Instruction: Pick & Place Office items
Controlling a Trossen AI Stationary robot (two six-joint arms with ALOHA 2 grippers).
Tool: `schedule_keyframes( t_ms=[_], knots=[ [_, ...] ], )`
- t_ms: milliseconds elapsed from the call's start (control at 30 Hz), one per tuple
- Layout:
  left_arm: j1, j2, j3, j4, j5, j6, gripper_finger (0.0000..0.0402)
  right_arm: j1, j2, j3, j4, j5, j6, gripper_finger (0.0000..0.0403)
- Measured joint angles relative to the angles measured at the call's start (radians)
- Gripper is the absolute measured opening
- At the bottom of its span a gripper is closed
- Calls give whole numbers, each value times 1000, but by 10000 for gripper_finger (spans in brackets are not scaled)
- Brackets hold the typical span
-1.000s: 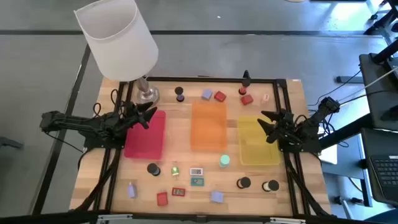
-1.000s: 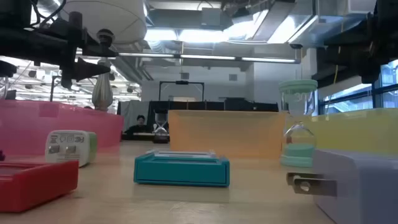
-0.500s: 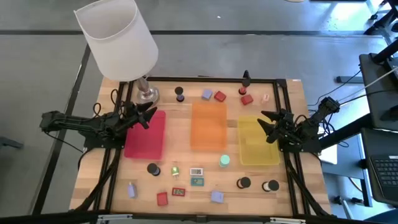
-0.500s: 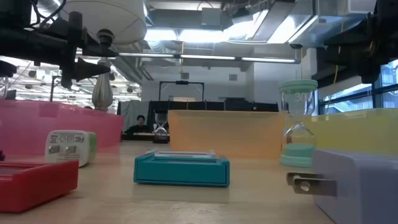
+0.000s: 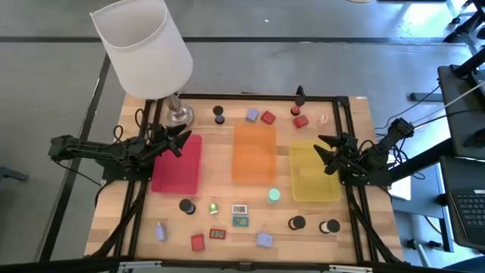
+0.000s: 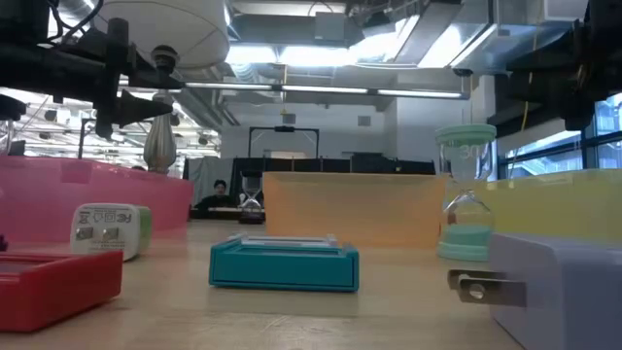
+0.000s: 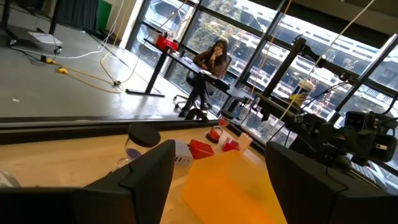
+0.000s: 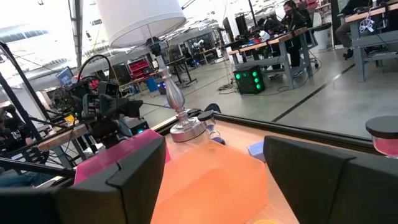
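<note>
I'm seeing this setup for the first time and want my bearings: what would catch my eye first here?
First, the big white-shaded lamp looming over the table's far left corner. Next, three bright trays side by side across the middle: pink, orange and yellow, with small office items scattered before and behind them. The left gripper hovers open at the pink tray, the right gripper open at the yellow one.

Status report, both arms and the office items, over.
Left gripper open, empty, over pink tray. Right gripper open, empty, over yellow tray. Office items scattered on table, none in the trays. Lamp stands near left arm.
</note>
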Motion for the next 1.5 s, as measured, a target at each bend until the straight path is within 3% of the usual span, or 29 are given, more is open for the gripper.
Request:
schedule_keyframes(
  t_ms=[467, 833, 933, 1233, 1500],
  knots=[
    [0, 0, 0, 0, 0, 0, 246, 0, 0, 0, -3, 20, 2, 275],
    [0, 0, 0, 0, 0, 0, 246, 0, 0, 0, -3, -8, 94, 275],
    [0, 0, 0, 0, 0, 0, 246, 0, 0, 0, -3, -10, 176, 275],
    [0, 0, 0, 0, -2, 0, 246, 0, 0, 0, -3, -100, 686, 275],
    [0, 0, 0, 0, -27, 0, 246, 0, 0, 0, -3, 25, 634, 275]
  ],
)
